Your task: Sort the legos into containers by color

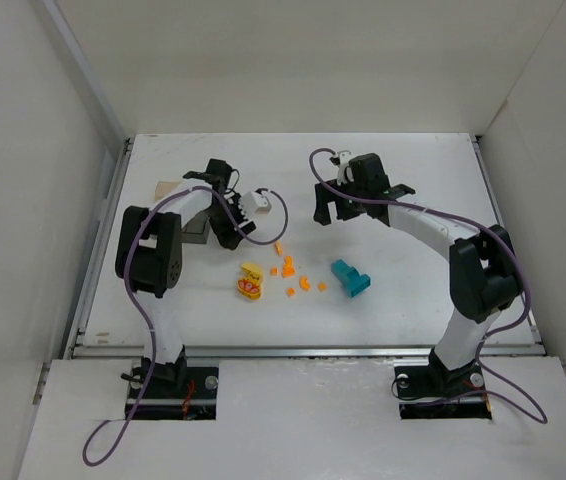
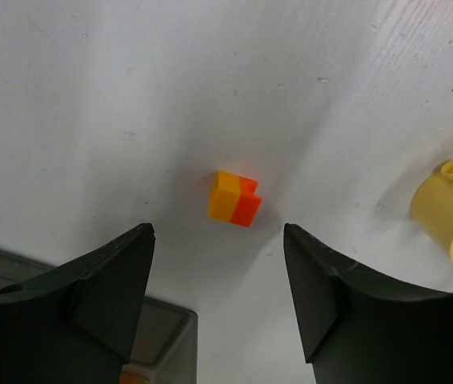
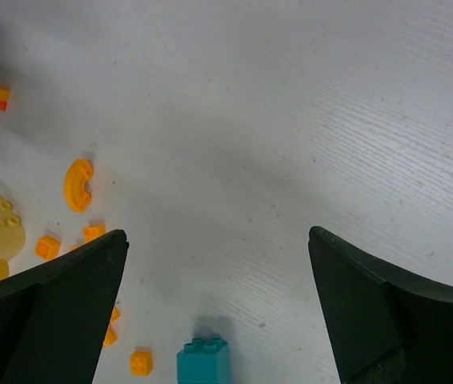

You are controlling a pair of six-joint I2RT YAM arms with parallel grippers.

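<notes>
From above, 2 containers sit by the left arm: a tan box (image 1: 166,187) and a grey box (image 1: 198,233). Loose nearby lie 1 teal block (image 1: 350,277), 1 yellow-and-red piece (image 1: 251,280) and roughly 8 orange bits (image 1: 304,282).

Left wrist: the left gripper (image 2: 218,230), half spread and empty, frames 1 orange brick (image 2: 234,200). A pick looks imminent, calling for a drop and a squeeze.

Right wrist: the right gripper (image 3: 217,234) gapes wide, holding nothing, with the teal block near its jaws.
</notes>
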